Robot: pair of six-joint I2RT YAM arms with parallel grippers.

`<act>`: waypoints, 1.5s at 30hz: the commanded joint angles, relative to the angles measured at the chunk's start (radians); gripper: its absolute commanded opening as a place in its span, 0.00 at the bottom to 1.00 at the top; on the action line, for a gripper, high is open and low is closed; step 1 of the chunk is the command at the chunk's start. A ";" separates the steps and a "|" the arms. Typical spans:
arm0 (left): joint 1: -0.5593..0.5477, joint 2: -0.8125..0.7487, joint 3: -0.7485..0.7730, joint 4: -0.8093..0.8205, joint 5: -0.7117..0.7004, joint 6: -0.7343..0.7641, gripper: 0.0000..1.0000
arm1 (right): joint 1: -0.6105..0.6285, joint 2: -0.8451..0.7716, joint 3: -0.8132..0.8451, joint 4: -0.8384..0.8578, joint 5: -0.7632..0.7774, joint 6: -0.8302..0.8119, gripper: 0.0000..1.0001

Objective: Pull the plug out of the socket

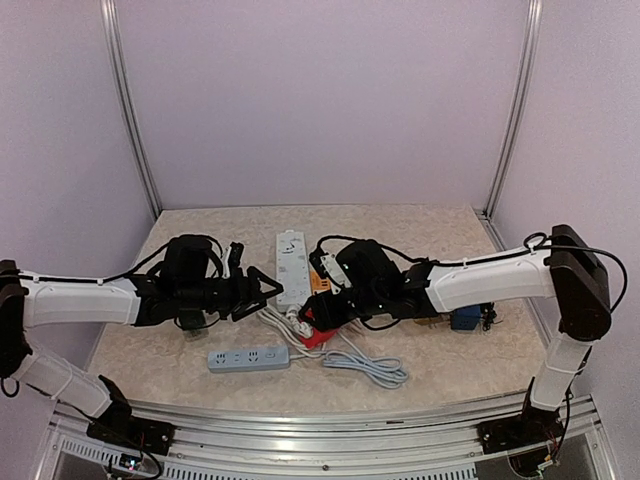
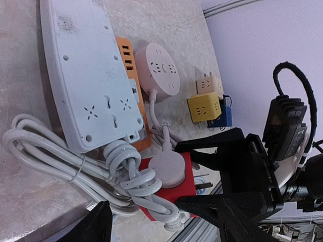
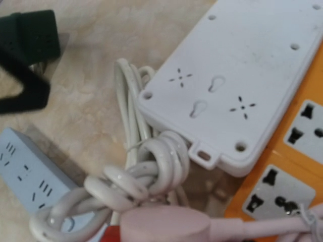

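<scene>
Count: two arms, two grippers, three long power strips, one round socket, four cube sockets, one red socket block, one plug. The table (image 1: pixel 420 225) has a mottled beige, stone-like top. The white power strip (image 2: pixel 86 80) lies back-up in the upper left of the left wrist view; its plastic is smooth and scuffed, with keyhole mounting slots and small vent crosses. The orange power strip (image 2: pixel 126 55) lies touching its right edge, its sockets facing up. The pale blue power strip (image 1: pixel 248 357) lies apart, low in the top view. The round socket (image 2: pixel 159 68) is a pale pink disc just beside the orange strip. The beige cube (image 2: pixel 209 85), yellow cube (image 2: pixel 203 107) and blue cube (image 2: pixel 225 118) are clustered together right of it. The white cable (image 2: pixel 40 151) is thick and glossy, bundled in loops with a thin tie. The plug (image 2: pixel 169 169) is round, smooth and pale pink, and sits on the red socket block (image 2: pixel 184 189) at bottom centre of the left wrist view. The right gripper (image 1: pixel 322 318) has one black finger on either side of that block; I cannot tell whether they press on it. The left gripper (image 1: pixel 268 292) sits left of the white strip, its fingers spread with nothing between them.
</scene>
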 commanded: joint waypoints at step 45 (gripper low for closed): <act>-0.099 0.267 0.067 0.155 0.116 -0.171 0.29 | -0.026 -0.094 0.009 0.074 0.144 0.039 0.00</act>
